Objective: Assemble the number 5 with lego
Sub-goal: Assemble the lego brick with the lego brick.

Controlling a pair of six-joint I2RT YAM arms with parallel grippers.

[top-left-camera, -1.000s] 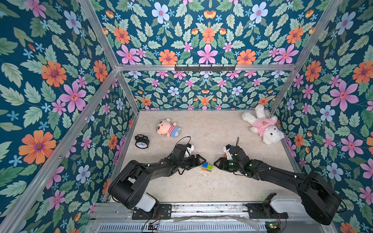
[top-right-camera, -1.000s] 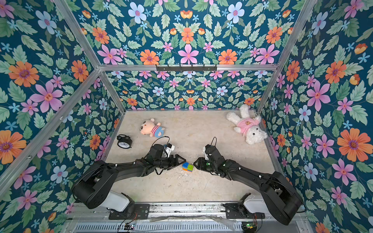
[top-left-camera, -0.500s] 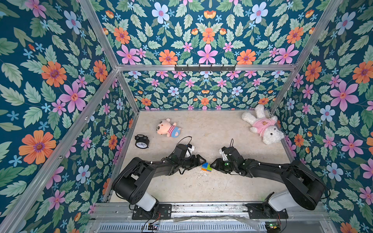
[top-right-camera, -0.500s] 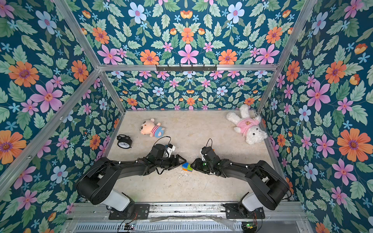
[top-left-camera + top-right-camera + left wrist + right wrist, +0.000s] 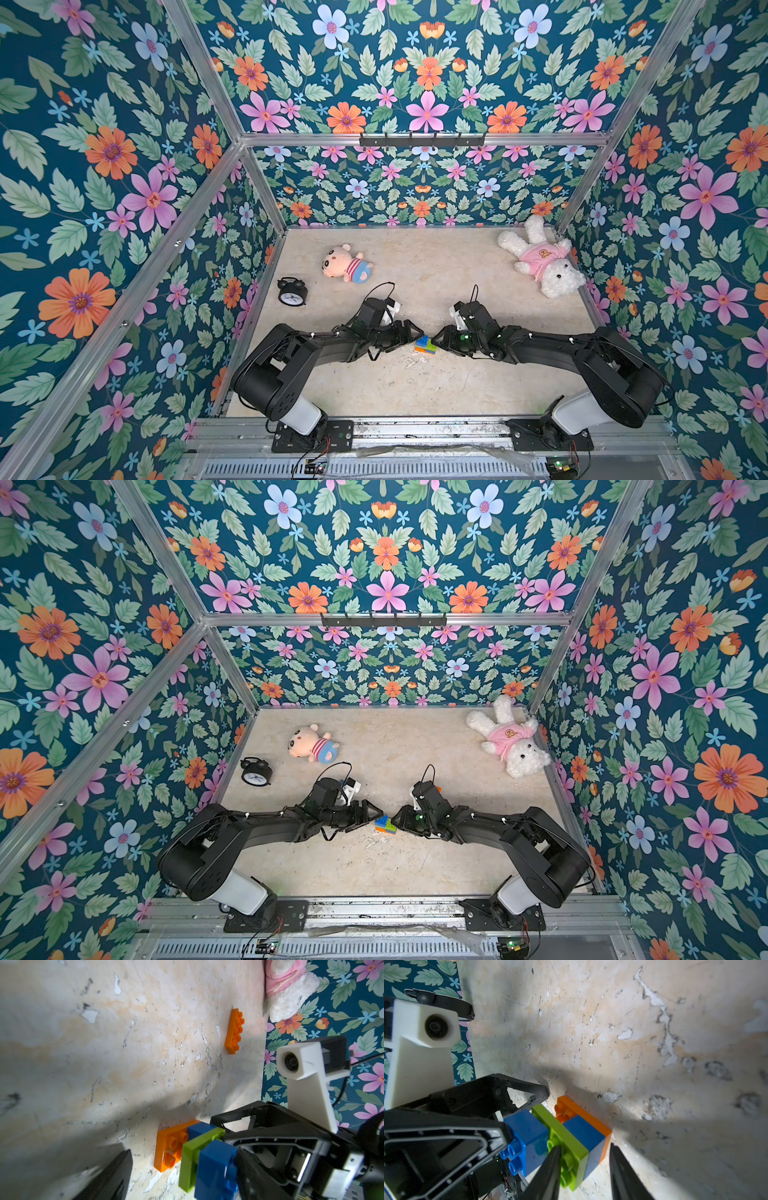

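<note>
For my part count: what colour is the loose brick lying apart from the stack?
Orange; the loose brick shows best in the left wrist view.

Stack [image 5: 562, 1130] was layered orange, blue, lime-green, blue. Loose brick [image 5: 234, 1031] was coloured orange. Walls [image 5: 104, 166] were patterned teal with pink, orange flowers, green leaves. Floor [image 5: 415, 382] was mottled beige. Clock [image 5: 292, 293] was coloured black. Bear [image 5: 559, 276] was seen white, shirt [image 5: 538, 259] pink.
</note>
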